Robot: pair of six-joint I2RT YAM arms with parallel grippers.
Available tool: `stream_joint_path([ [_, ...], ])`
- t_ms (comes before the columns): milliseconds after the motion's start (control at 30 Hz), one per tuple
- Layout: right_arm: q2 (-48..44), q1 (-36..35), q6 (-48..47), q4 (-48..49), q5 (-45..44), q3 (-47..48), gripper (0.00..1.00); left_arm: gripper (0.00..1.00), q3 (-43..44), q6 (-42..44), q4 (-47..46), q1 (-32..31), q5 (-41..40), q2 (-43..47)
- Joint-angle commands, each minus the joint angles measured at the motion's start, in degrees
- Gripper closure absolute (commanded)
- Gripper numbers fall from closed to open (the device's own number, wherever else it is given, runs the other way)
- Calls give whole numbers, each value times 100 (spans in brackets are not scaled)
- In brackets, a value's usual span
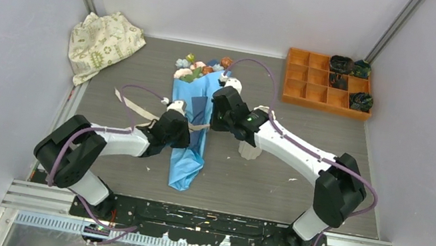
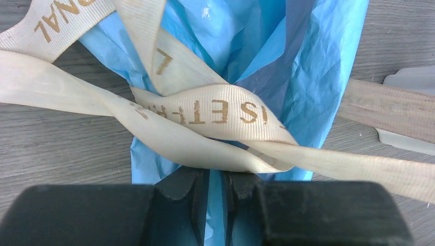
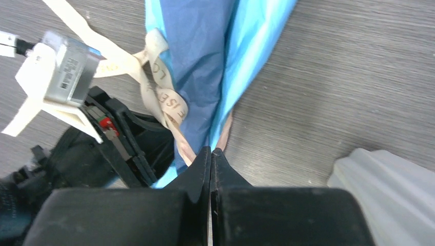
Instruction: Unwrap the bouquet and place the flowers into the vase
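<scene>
The bouquet (image 1: 186,158) lies lengthwise mid-table, a blue paper cone (image 2: 287,61) with the flowers (image 1: 201,66) poking out at its far end. A beige ribbon (image 1: 136,109) with gold lettering (image 2: 205,110) is knotted loosely round it. My left gripper (image 1: 181,131) is slightly open over the blue paper just below the knot (image 2: 215,174). My right gripper (image 1: 210,126) sits at the cone's right edge (image 3: 211,151), its fingers pressed together where a ribbon tail (image 3: 224,134) runs into them. The white ridged vase (image 1: 250,150) stands upright under the right arm (image 3: 384,189).
A cream cloth with green print (image 1: 102,42) is bunched at the back left corner. An orange compartment tray (image 1: 308,78) with dark items (image 1: 347,66) sits at the back right. Grey walls close in the table on three sides.
</scene>
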State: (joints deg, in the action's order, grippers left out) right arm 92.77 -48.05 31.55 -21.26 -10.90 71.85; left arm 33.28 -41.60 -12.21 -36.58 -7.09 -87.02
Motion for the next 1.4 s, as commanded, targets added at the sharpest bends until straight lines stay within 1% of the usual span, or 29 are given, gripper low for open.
stream_joint_path([
  [0,-517,-28,-243,-330,-572,254,99,84,-40,69,373,25,-257,-285],
  [200,-1097,-22,-526,-768,-861,720,99,84,-57,69,368,26,-241,-394],
  [433,-1897,-28,-837,-815,-1013,1021,99,84,-67,90,467,25,-299,-300],
  [567,-2365,-26,-1145,-821,-1165,1352,99,84,-66,74,450,22,-277,-344],
  [700,-2643,-28,-1344,-769,-1265,1584,99,84,-59,40,417,28,-230,-387],
  [800,-2687,-27,-1430,-755,-1272,1700,99,84,-16,34,527,25,-179,-284],
  [900,-2495,-29,-1569,-740,-1410,1806,99,84,58,47,808,28,-149,47],
  [1000,-2104,-29,-1773,-711,-1688,1930,99,84,201,86,1188,23,-118,689],
  [1067,-1922,-19,-1941,-561,-1823,1946,99,83,317,125,1642,23,-169,1175],
  [1233,-1478,210,-2156,-539,-2239,2382,99,81,667,247,2770,28,-717,2416],
  [1367,-1237,575,-2111,-592,-2345,2657,99,78,883,396,3294,32,-1067,3069],
])
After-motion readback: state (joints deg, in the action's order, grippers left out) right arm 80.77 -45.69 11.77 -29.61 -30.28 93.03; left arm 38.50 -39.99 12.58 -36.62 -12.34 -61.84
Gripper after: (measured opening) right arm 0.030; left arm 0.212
